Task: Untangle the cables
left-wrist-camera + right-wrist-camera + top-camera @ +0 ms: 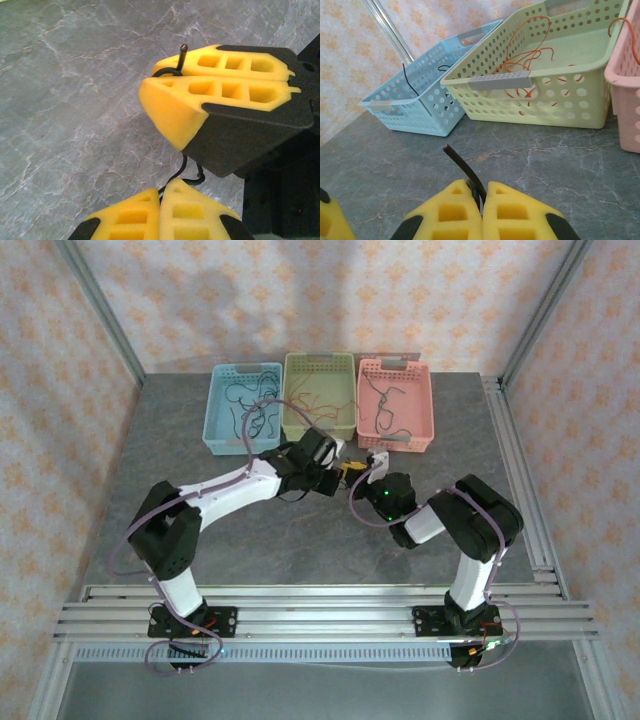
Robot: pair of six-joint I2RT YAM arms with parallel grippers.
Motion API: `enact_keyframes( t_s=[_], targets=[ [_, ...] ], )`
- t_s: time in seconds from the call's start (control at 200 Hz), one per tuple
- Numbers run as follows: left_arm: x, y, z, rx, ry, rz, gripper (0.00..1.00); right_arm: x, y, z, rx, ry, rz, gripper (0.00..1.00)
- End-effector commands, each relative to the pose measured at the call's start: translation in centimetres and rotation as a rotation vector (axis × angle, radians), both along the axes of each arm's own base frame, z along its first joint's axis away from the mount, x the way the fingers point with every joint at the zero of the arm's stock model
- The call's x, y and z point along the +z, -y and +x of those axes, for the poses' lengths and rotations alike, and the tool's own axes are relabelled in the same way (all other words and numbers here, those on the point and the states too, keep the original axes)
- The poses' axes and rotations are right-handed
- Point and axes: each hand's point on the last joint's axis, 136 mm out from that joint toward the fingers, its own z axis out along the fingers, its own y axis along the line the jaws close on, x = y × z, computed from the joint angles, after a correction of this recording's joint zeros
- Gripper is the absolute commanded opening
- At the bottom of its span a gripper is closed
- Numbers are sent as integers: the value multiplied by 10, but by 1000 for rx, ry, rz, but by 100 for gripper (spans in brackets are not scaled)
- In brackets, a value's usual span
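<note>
A thin black cable (186,166) runs between my two grippers, which meet tip to tip just above the grey table (300,540) in front of the baskets. My left gripper (162,189) is shut on one stretch of it, the cable curling out of the pads. My right gripper (481,189) is shut on the same cable, whose cut end (456,156) sticks up out of the pads. In the left wrist view, the right gripper (150,76) sits just ahead with that end poking out. From above, both grippers (348,470) sit together.
Three perforated baskets stand in a row at the back. The blue basket (243,408) holds dark cables, the green basket (320,395) holds orange cables (530,55), and the pink basket (395,405) holds more. Metal frame posts (100,320) bound the table.
</note>
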Motion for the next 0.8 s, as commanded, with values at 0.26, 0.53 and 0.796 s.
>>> enact_keyframes(
  t_s=[0.26, 0.53, 0.796],
  targets=[
    [11, -99, 20, 378, 78, -82, 0, 25, 2, 6, -28, 84, 45, 0],
    [14, -18, -5, 43, 63, -19, 35, 23, 1, 7, -24, 78, 45, 0],
    [13, 9, -3, -33, 28, -63, 50, 24, 1, 7, -24, 78, 45, 0]
  ],
)
